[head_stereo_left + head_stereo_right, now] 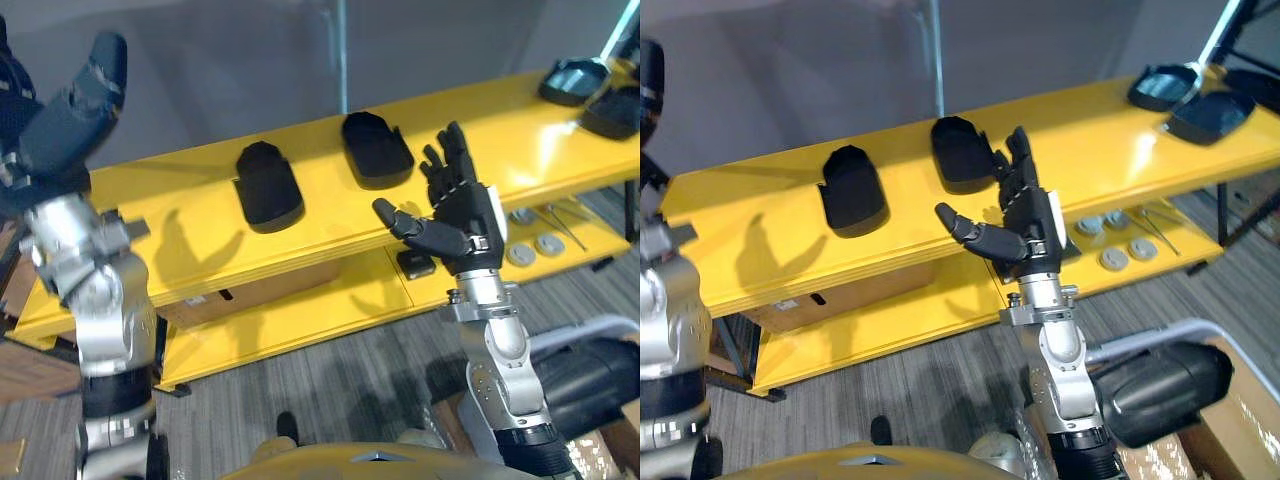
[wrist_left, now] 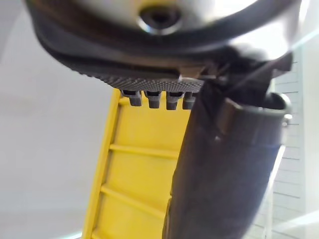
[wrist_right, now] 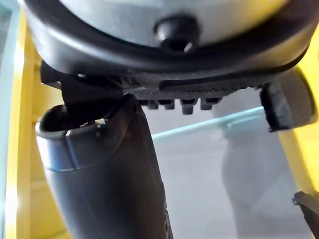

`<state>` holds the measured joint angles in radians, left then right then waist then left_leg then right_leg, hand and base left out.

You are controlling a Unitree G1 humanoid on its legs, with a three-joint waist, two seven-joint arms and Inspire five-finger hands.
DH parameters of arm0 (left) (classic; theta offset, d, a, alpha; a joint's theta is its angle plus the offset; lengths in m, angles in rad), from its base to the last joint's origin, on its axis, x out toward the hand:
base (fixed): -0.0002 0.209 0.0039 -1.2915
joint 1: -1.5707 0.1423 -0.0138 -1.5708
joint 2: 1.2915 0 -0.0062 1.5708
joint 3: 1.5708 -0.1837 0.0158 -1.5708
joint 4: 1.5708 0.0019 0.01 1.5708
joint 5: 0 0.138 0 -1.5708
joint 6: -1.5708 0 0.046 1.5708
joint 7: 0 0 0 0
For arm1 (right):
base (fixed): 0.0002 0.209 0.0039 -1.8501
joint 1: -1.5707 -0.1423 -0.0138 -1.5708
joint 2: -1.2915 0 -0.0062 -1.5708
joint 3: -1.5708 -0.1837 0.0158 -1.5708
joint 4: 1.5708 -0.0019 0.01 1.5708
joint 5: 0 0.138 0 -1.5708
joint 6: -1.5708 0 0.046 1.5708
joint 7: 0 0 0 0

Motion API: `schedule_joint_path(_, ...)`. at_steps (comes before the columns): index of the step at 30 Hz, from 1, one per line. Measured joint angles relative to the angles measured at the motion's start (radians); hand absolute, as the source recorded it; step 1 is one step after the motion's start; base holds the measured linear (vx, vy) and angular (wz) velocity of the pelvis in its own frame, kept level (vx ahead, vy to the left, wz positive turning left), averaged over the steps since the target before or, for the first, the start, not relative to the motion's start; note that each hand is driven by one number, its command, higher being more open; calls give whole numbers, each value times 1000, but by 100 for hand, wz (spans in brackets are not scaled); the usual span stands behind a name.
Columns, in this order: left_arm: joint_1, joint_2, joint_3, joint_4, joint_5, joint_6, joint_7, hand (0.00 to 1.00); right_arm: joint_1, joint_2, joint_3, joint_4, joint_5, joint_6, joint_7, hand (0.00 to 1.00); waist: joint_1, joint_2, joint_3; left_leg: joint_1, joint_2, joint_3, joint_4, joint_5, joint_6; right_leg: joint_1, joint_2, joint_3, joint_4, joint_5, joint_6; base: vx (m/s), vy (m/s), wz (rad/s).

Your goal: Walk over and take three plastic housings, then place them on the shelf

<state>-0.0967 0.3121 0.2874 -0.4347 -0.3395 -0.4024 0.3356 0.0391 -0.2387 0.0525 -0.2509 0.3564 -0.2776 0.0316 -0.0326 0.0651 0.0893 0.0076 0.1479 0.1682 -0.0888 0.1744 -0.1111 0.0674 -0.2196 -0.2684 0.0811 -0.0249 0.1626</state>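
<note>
big yellow shelf (image 1: 200,240), two boards: a glossy top one and a lower board (image 1: 300,310) beneath. on the top board, near the middle, two black plastic housings lie apart from each other: the left housing (image 1: 268,187) and the right housing (image 1: 377,150). each has its long axis running front to back across the board, rounded end toward the wall, a little slanted. more dark housings (image 1: 1165,87) sit at the far right end of the board, well apart from these. a cardboard box (image 1: 250,290) is tucked behind the lower board. the right hand (image 1: 462,215) stands in front of the board's front edge, palm inward, fingers (image 1: 447,155) straight and spread, thumb stuck out toward the robot's left, nothing in it. the right housing lies just beside those fingertips, to the robot's left and slightly farther back, so my guess is a short reach leftward and forward across its short axis. the left hand (image 1: 70,115) is raised high off the left end, fingers loosely straight, empty, well apart from both housings, so the right hand is clearly nearer. small grey discs (image 1: 520,252) and thin tools sit on the lower board. no label or writing is legible; a pale sticker on the box is too small to read.
</note>
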Motion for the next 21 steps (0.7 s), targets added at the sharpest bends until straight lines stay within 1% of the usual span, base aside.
schedule_joint_path(2, 120, -52, -1, -89, 74, -7, -12, 100, -34, 1, -20, 4, -37, 0, -16, 100, 20, -26, -17, 0, -5, -28, 0, 1, 0, 30, 0, -30, -18, 2, 0, 7, -13, 35)
schedule_joint_path(4, 167, -85, -3, -109, 94, -8, -39, 100, -64, 0, -28, 4, -37, -2, -23, 100, 35, -32, -20, -2, -7, -44, 0, -1, -7, 46, 0, -50, -27, 2, 0, -1, -7, 24)
schedule_joint_path(5, 267, -159, -45, -110, 75, -7, -170, 100, -113, 1, -71, 25, -37, -13, -93, 100, 58, -68, -21, -21, -14, -66, -1, 10, 0, 62, 0, -83, -38, 10, 8, -1, -2, 12)
schedule_joint_path(11, 271, -160, -47, -110, 75, -7, -170, 100, -113, 1, -70, 51, -37, -13, -89, 100, 57, -68, -19, -20, -13, -66, -1, 10, -1, 57, 0, -82, -33, 7, 3, 0, 0, 0)
schedule_joint_path(14, 314, -160, -76, -99, 74, -8, -171, 100, -87, 1, -70, 58, -37, -13, -67, 100, 57, -69, -9, -21, -13, -67, -1, 9, -4, 55, -1, -82, -28, 7, 3, 0, 0, 0)
schedule_joint_path(18, 343, -168, -131, -21, 75, 0, -177, 100, -47, 1, -53, 66, -37, -14, -8, 100, 59, -65, 32, -37, -12, -69, 2, 13, 4, 25, -4, -76, 6, -3, 0, -23, -2, -1)
schedule_joint_path(20, 343, -191, -156, 32, 75, 17, -181, 100, -43, 2, -22, 112, -36, -13, 35, 100, 58, -70, 68, -45, -12, -69, 4, 20, 9, 7, -7, -67, 26, -5, -2, -61, -1, -3)
schedule_joint_path(21, 344, -193, -166, 47, 75, 21, -183, 100, -41, 3, -15, 128, -35, -13, 49, 100, 58, -71, 71, -51, -12, -69, 4, 22, 9, 2, -7, -67, 29, -5, -2, -59, -3, 0)
